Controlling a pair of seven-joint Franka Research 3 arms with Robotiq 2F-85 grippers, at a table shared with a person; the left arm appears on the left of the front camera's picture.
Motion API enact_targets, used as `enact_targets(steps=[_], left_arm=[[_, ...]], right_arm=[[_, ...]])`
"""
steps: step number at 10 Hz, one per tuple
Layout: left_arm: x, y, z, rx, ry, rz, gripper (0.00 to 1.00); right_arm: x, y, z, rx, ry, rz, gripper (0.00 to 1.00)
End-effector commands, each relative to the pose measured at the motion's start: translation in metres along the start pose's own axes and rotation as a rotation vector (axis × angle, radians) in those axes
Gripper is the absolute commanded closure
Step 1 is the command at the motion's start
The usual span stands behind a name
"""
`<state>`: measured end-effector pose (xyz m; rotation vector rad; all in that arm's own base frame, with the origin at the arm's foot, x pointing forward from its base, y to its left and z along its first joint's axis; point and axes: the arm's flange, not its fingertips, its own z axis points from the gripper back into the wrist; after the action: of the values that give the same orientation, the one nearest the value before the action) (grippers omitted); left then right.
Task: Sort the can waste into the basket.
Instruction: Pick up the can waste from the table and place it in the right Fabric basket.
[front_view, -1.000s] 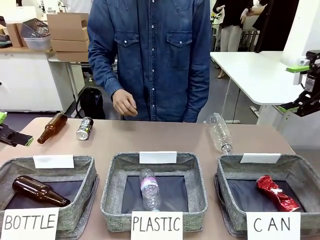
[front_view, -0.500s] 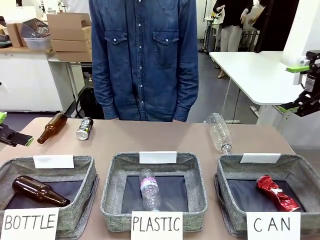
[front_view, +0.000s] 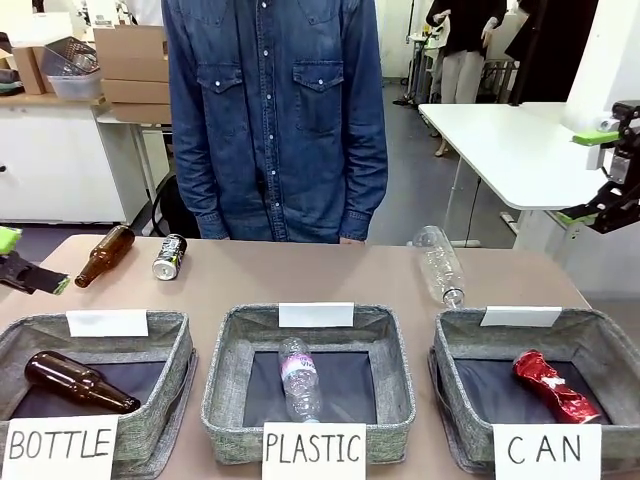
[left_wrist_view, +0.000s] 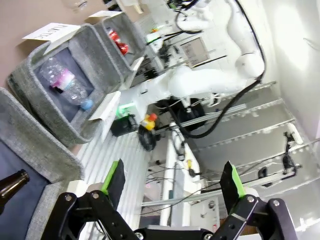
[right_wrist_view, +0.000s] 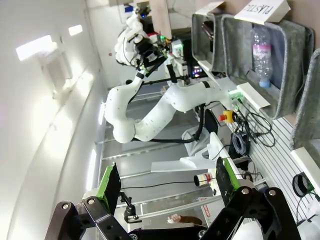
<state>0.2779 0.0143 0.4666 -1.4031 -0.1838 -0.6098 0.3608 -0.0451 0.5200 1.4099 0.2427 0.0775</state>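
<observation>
While red can (front_view: 553, 385) lies diagonal in basket (front_view: 447, 385), black can (front_view: 169, 257) has its silver end facing near-left.

Person (front_view: 275, 120) now upright, slightly farther left, both arms down, clear of the black can (front_view: 169, 257).

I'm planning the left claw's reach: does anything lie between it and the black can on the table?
Yes. A brown glass bottle lies on the table between the open left claw and the black can, close beside the can but not touching it.
</observation>
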Motion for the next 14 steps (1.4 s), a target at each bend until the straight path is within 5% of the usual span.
enact_targets(steps=[1, 2, 4, 6, 7, 8, 11, 12, 13, 14], left_arm=[[0.018, -0.007, -0.026, 0.312, 0.061, 0.031, 0.00], [0.041, 0.004, -0.033, 0.466, 0.048, 0.088, 0.00], [0.075, 0.030, -0.047, 1.009, 0.013, 0.277, 0.00], [0.083, 0.022, -0.048, 1.213, -0.181, 0.242, 0.00], [0.080, 0.008, -0.040, 1.196, -0.375, 0.147, 0.00], [0.091, 0.020, -0.042, 0.933, -0.092, 0.050, 0.00], [0.091, 0.020, -0.042, 0.933, -0.092, 0.050, 0.00], [0.096, 0.021, -0.047, 0.985, -0.130, 0.070, 0.00], [0.114, 0.035, -0.056, 1.033, -0.019, 0.112, 0.00], [0.141, 0.055, -0.063, 1.134, -0.032, 0.154, 0.00]], right_arm=[[-0.003, 0.000, 0.003, -0.010, 0.015, 0.017, 0.00], [-0.003, 0.000, 0.003, -0.010, 0.015, 0.017, 0.00], [-0.003, 0.000, 0.003, -0.010, 0.015, 0.017, 0.00], [-0.003, 0.000, 0.003, -0.010, 0.015, 0.017, 0.00], [-0.003, 0.000, 0.003, -0.010, 0.015, 0.017, 0.00], [-0.003, 0.000, 0.003, -0.010, 0.015, 0.017, 0.00], [-0.003, 0.000, 0.003, -0.010, 0.015, 0.017, 0.00], [-0.003, 0.000, 0.003, -0.010, 0.015, 0.017, 0.00], [-0.003, 0.000, 0.003, -0.010, 0.015, 0.017, 0.00], [-0.003, 0.000, 0.003, -0.010, 0.015, 0.017, 0.00]])
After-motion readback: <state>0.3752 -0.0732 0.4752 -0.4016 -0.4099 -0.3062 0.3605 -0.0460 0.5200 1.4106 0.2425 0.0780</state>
